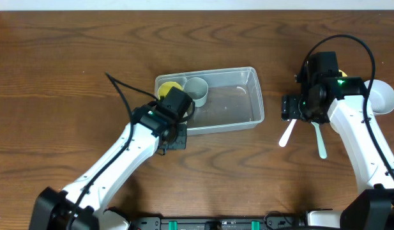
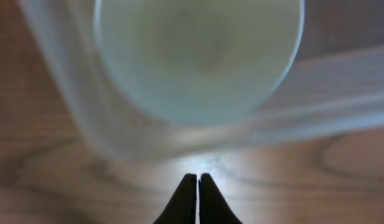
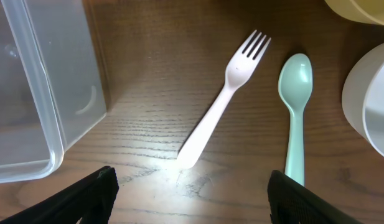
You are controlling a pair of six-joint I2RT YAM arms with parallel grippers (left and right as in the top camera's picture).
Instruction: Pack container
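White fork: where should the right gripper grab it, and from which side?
I'd grip the narrow handle mid-length on the white fork, descending from above with the open right gripper turned across it. It lies flat, angled, tines away, clear of the green spoon.

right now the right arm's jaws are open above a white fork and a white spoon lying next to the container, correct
Not quite. The spoon is pale green, not white; the right wrist view shows it. The rest holds: the right arm's jaws are open above the white fork and the spoon, beside the container.
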